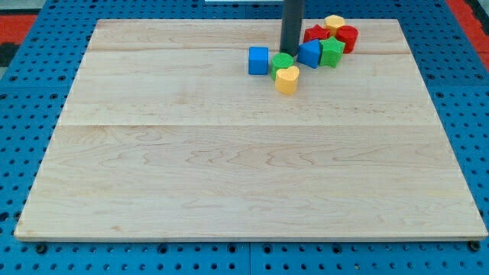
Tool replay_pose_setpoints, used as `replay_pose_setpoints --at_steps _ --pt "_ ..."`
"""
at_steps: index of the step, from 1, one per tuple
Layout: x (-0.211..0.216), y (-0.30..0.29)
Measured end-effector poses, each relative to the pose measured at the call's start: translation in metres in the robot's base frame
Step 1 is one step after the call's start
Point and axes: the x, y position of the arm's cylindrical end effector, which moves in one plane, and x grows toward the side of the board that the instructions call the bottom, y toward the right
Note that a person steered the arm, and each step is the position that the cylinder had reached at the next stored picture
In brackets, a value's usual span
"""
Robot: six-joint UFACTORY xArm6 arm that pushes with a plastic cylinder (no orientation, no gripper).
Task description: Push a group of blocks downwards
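Observation:
My tip (289,50) stands at the view's top centre, touching the top edge of a green cylinder (282,63). A yellow heart block (287,79) lies just below that cylinder. A blue cube (258,60) sits to the left of the cylinder. A blue block (309,53) is right of my tip, next to a green block (331,52). Behind them are a red star block (315,33), a red cylinder (347,37) and a yellow block (334,22).
The blocks lie on a light wooden board (244,168), near its top edge. Around the board is a blue pegboard surface (30,99).

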Motion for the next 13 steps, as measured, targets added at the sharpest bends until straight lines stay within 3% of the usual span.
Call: replay_pose_setpoints --at_steps 1,3,5,6,8,10,11,12,13 --pt "-0.009 -0.003" --pt "-0.003 -0.086" --pt "0.021 -0.098" --pt "-0.015 -0.084" --pt "0.014 -0.059" --pt "0.016 -0.057" --pt "-0.007 -0.031" --pt "-0.038 0.035" --pt "-0.039 0.082"
